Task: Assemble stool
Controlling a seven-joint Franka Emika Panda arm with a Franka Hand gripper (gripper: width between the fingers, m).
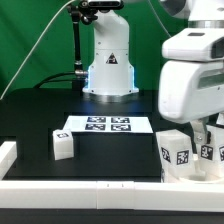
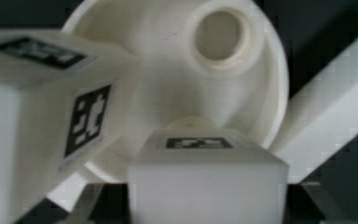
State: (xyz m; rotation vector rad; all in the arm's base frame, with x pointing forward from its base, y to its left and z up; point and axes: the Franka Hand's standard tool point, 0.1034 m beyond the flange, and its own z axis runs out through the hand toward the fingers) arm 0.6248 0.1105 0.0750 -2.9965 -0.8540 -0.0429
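Closure is what we read at the jaws: they stand about half closed around a small chunky white plastic block leg point(image 2: 202, 178) with a black-and-white square tag on its upper face, which fills the gap between them in the wrist view. We judge the clamp is there to carry this block leg to the low round white plastic drum seat point(image 2: 167, 60) just behind it, whose face with the round hole is turned toward the wrist camera. A second tagged white leg point(image 2: 43, 110) stands on the seat. A third tagged white block point(image 1: 62, 145) lies well apart on the black tabletop point(image 1: 110, 160), toward the exterior view's left, near the marker board point(image 1: 105, 125). The white arm point(image 1: 190, 85) comes down steeply at the exterior view's right, its wrist low over the cluster of stool parts by the front edge
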